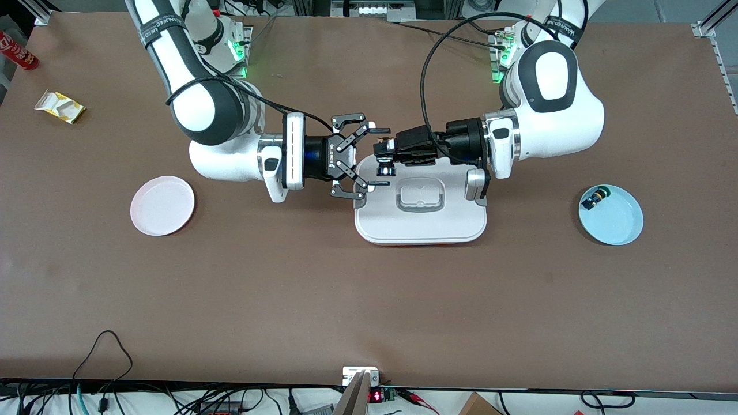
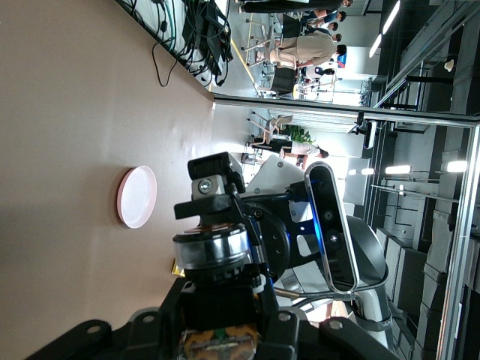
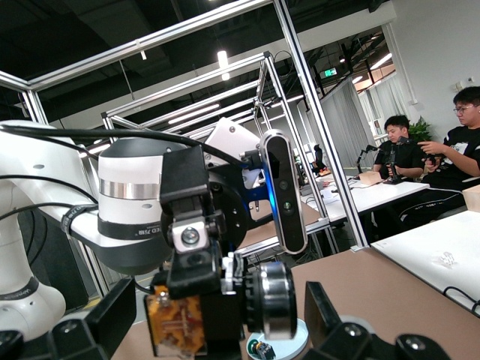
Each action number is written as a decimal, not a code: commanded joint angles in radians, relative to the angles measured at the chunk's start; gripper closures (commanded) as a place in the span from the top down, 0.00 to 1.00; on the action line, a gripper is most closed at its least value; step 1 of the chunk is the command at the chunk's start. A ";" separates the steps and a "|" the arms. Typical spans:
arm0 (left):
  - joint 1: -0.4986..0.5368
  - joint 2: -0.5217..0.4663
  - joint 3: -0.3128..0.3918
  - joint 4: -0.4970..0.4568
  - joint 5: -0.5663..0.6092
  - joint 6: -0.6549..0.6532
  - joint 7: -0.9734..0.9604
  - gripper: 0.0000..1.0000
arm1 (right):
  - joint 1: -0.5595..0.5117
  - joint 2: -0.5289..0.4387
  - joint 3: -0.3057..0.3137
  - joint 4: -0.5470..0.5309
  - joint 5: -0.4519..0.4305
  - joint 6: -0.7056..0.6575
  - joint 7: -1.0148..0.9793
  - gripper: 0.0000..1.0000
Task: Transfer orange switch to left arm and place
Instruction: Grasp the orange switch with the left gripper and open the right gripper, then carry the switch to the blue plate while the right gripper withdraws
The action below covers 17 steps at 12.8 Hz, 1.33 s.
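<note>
The orange switch (image 1: 385,168) hangs in the air over the white box (image 1: 421,223), above the box's edge toward the right arm's end. My left gripper (image 1: 387,155) is shut on it. In the left wrist view the switch's tan-orange block (image 2: 221,341) sits between my left fingers, with its silver-ringed black cylinder (image 2: 214,255) pointing away. My right gripper (image 1: 377,157) is open, with one finger on each side of the switch. In the right wrist view the switch (image 3: 225,307) sits in the gap between the spread right fingers (image 3: 112,319), apart from them.
A blue plate (image 1: 620,222) at the left arm's end holds a small black switch (image 1: 595,199). A pink plate (image 1: 162,206) lies at the right arm's end. A yellow packet (image 1: 59,107) and a red can (image 1: 17,52) lie near the corner at the right arm's end.
</note>
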 commanded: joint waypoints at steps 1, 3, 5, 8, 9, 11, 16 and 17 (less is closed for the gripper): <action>0.019 -0.007 0.001 -0.006 0.039 -0.047 0.028 0.26 | 0.001 -0.019 -0.004 -0.012 0.016 0.006 0.029 1.00; 0.045 -0.007 0.000 0.005 0.131 -0.089 0.027 0.26 | -0.017 -0.036 -0.006 -0.032 0.009 0.003 0.034 1.00; 0.062 -0.007 0.003 0.010 0.205 -0.112 0.027 0.26 | -0.041 -0.045 -0.007 -0.047 -0.008 0.000 0.029 1.00; 0.080 -0.007 0.009 0.056 0.439 -0.172 0.024 0.25 | -0.098 -0.071 -0.009 -0.066 -0.099 -0.008 0.043 1.00; 0.092 -0.007 0.011 0.069 0.525 -0.195 0.022 0.25 | -0.117 -0.082 -0.011 -0.070 -0.146 -0.022 0.084 1.00; 0.108 -0.007 0.011 0.099 0.705 -0.261 0.025 0.25 | -0.166 -0.094 -0.012 -0.070 -0.287 -0.072 0.201 1.00; 0.122 -0.003 0.009 0.174 1.099 -0.434 0.073 0.25 | -0.192 -0.107 -0.133 -0.070 -0.500 -0.247 0.527 1.00; 0.122 -0.003 0.009 0.172 1.157 -0.436 0.125 0.25 | -0.193 -0.122 -0.151 -0.070 -0.545 -0.276 0.645 1.00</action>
